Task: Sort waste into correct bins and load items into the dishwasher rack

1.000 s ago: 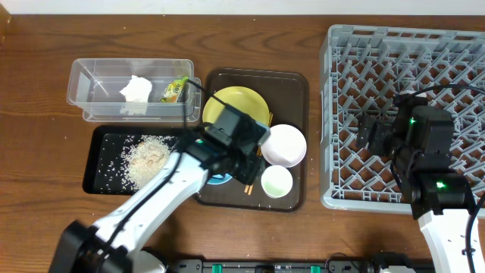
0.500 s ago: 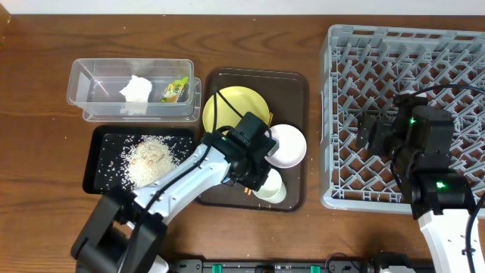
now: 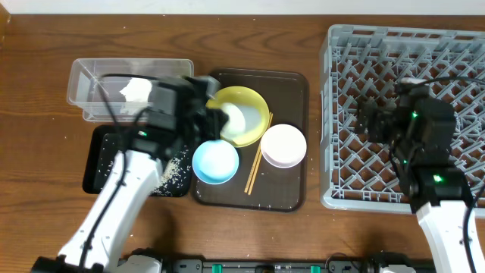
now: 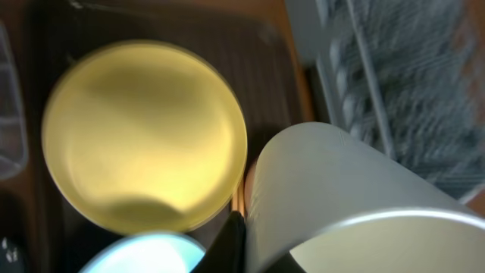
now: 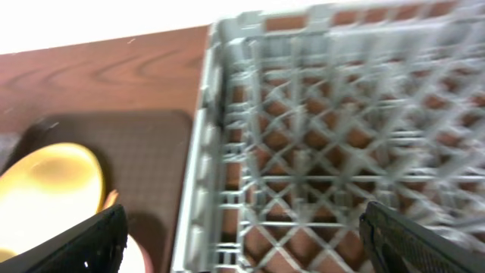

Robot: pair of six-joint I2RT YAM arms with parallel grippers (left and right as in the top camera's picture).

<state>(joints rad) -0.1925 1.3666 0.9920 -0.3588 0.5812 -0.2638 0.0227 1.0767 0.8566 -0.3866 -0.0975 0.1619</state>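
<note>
Left claw point(image 3: 221, 115), clamped on the pale green cup point(image 4: 341, 189), holds it above the yellow plate point(image 4: 144, 136) on the brown tray point(image 3: 292, 87); light, rigid and probably slick, the cup seems best pinched over its rim; right claw point(image 5: 250, 241), fingers apart, hovers at the dishwasher rack point(image 3: 327, 114).

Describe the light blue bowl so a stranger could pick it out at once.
Find the dark brown serving tray left of the big grey rack. The light blue bowl sits at its near-left corner, beside the chopsticks. It is the only blue dish; past the chopsticks is the white bowl.
</note>
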